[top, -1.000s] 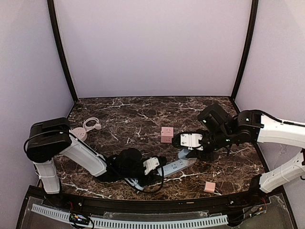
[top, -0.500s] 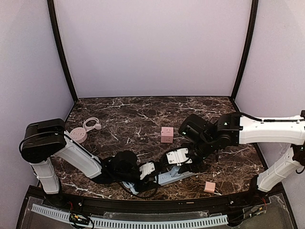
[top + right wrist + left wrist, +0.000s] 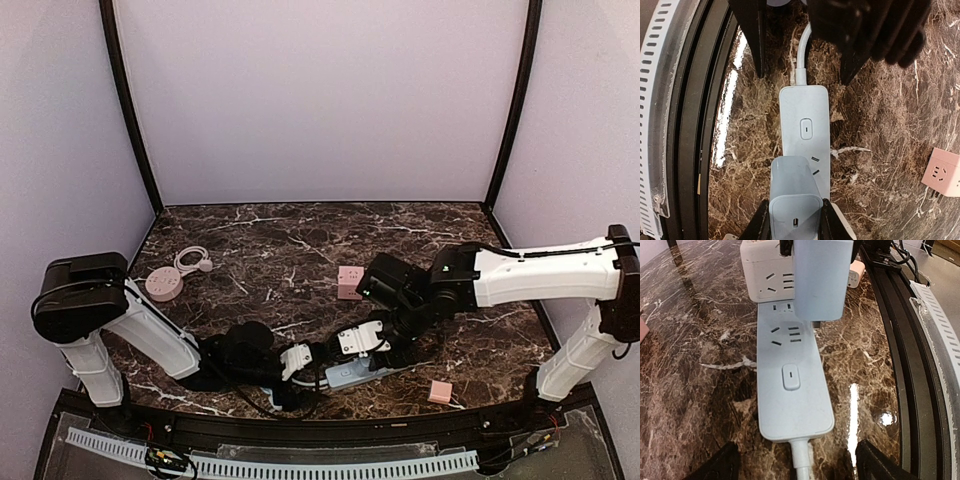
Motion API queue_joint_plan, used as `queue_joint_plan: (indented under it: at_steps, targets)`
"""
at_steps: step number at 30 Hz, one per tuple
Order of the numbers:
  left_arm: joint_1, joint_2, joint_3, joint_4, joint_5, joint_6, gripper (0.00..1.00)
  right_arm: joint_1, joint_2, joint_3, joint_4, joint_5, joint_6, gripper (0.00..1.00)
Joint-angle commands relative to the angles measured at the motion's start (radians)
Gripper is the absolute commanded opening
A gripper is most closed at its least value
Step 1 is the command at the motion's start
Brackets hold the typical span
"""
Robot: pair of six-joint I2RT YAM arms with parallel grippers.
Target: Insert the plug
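- Power strip [image 3: 352, 373]: pale blue, flat on the marble table [image 3: 260, 240], at 6 o'clock in the top view, near the front rail. Its cord end points toward 8 o'clock.
- Plug [image 3: 820, 277]: a pale blue block pinched between the fingers of the right gripper [image 3: 796, 216], over the end of the strip away from the cord.
- Left wrist view: a dark pin shows under the block with a gap above the strip face, so I judge it not seated yet.
- White socket-faced block [image 3: 765, 270] sits at the plug's 9 o'clock, close against it. Cannot tell whether the two are one piece.
- Left gripper [image 3: 797, 465]: fingers spread wide, one on each side of the cord, gripping nothing.
- Progress: plug is picked up and brought over the strip. Left to do: line the pins up with a socket and press down.
- Risk, as a judgement: nothing holds the strip, so it may slide under the push.
- Pink cube socket [image 3: 350, 282] stands at the strip's 12 o'clock, well apart.
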Motion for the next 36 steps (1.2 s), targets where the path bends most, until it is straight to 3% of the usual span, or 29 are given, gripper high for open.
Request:
queue_joint_plan:
  at_steps: [1,19,36]
  targets:
    - [-0.005,-0.067,-0.045,0.022,-0.048,-0.006,0.8,0.017,0.004,0.022,0.023,0.024,-0.01,0.0]
    - [-0.004,-0.072,-0.055,0.037,-0.028,-0.023,0.77,0.016,0.072,0.028,0.038,0.083,-0.021,0.0]
    - [-0.005,-0.072,-0.062,0.03,-0.034,-0.018,0.73,0.045,0.105,0.142,-0.078,0.092,0.028,0.0]
